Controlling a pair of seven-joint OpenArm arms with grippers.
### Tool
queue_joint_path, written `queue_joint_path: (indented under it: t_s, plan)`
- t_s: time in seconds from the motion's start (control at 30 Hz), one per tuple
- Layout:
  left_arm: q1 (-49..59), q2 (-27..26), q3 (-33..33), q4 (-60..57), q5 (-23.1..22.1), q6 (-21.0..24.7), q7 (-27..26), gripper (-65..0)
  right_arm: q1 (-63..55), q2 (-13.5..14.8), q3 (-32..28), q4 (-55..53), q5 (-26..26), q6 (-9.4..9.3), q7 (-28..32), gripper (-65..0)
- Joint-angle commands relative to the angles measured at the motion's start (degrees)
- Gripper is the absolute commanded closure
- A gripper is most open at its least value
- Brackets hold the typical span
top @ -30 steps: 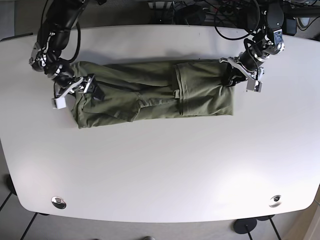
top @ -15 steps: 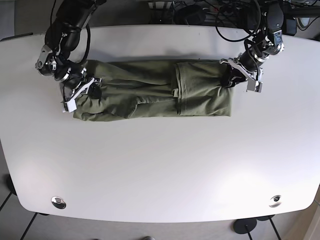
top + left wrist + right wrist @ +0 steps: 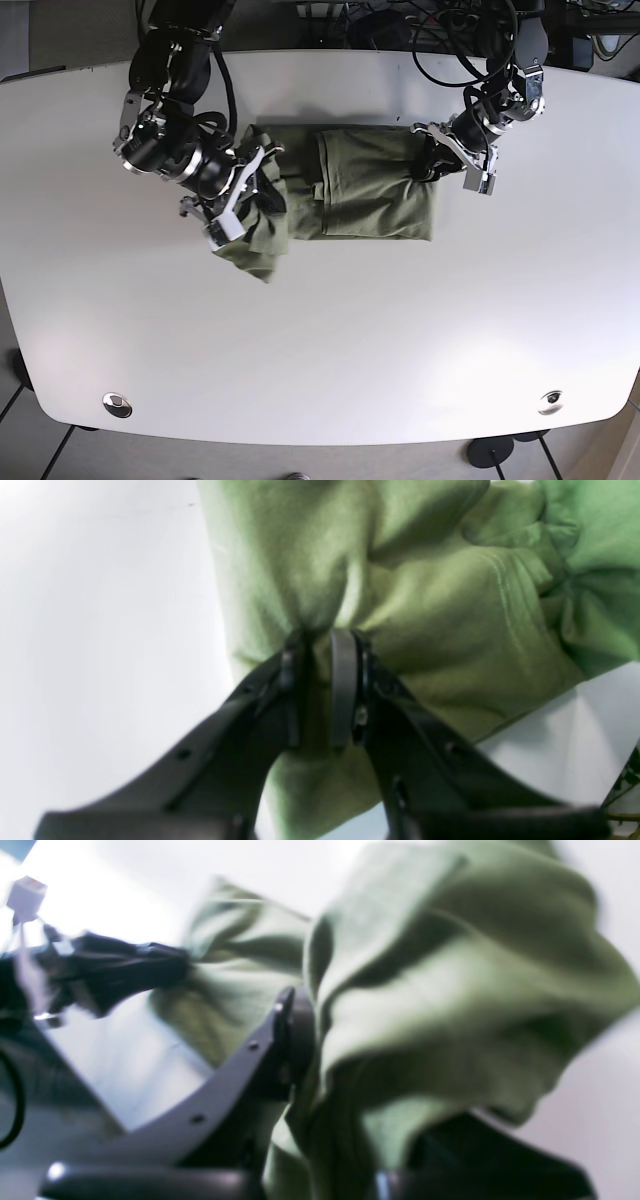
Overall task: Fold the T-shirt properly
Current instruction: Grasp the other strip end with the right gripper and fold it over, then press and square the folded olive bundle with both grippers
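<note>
Your left gripper (image 3: 432, 163) pinches the T-shirt (image 3: 375, 185) at its 3 o'clock edge. Your right gripper (image 3: 245, 195) clamps the bunched 9 o'clock end above the table (image 3: 330, 340).

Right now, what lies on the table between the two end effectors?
Only the green T-shirt spans from the right end effector to the left end effector, as the base view shows.

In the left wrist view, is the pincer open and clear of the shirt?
No, the left pincer is closed on a pinch of the green shirt.
</note>
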Motion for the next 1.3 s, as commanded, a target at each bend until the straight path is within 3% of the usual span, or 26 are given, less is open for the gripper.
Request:
queue_joint_path:
  t_s: [0.03,0.2,0.33,0.43,0.67,0.7,0.73,0.8,0.87,1.03,1.13,1.3]
  plan:
    - [-0.3,-0.4,0.0,0.4,1.5,0.5,1.8,-6.7,0.9,-0.8,-4.3,0.4,1.3,0.0,3.7,-2.1]
    - [-0.4,-0.4,0.0,0.4,1.5,0.5,1.8,-6.7,1.2,-0.5,-13.7,-8.0,1.4,-5.45,11.6,-2.1]
    - [-0.4,0.3,0.0,0.1,1.4,0.5,1.8,-6.7,2.1,0.6,-19.0,-14.2,1.3,-8.09,19.0,-2.1]
    - [-0.4,1.1,0.0,0.1,1.4,0.5,1.8,-6.7,4.1,0.8,-21.2,-19.1,1.3,-8.61,23.1,-2.2]
    - [-0.4,1.2,0.0,0.1,1.5,0.5,1.8,-6.8,8.3,0.9,-26.6,-24.9,1.3,-15.91,24.9,-4.4]
    - [-0.4,1.2,0.0,0.1,1.5,0.5,1.8,-6.8,8.4,0.9,-28.2,-24.9,1.3,-18.37,24.9,-11.7]
    - [-0.4,1.2,0.0,0.2,1.5,0.5,1.8,-6.8,8.4,0.9,-29.4,-24.8,1.3,-19.69,24.9,-18.2]
    - [-0.5,1.2,0.0,0.4,1.3,0.5,1.8,-6.8,8.4,1.0,-31.4,-24.8,1.3,-22.06,24.9,-33.9]
    - [-1.2,1.2,0.0,0.4,1.1,0.5,1.8,-6.8,8.4,1.0,-32.6,-24.6,1.4,-23.65,25.0,-45.3]
    - [-1.6,1.2,-2.7,4.8,1.0,0.4,1.7,-6.8,7.3,1.9,-34.1,-14.9,1.8,-23.21,24.8,-47.2]
    - [-0.6,1.1,-9.2,10.5,1.0,0.3,1.8,-6.8,5.2,3.0,-33.8,-8.9,1.8,-23.3,24.8,-47.2]
    - [2.1,0.7,-22.7,12.4,1.4,0.1,1.8,-6.8,2.3,5.6,-33.8,-8.4,1.8,-23.47,24.8,-47.2]
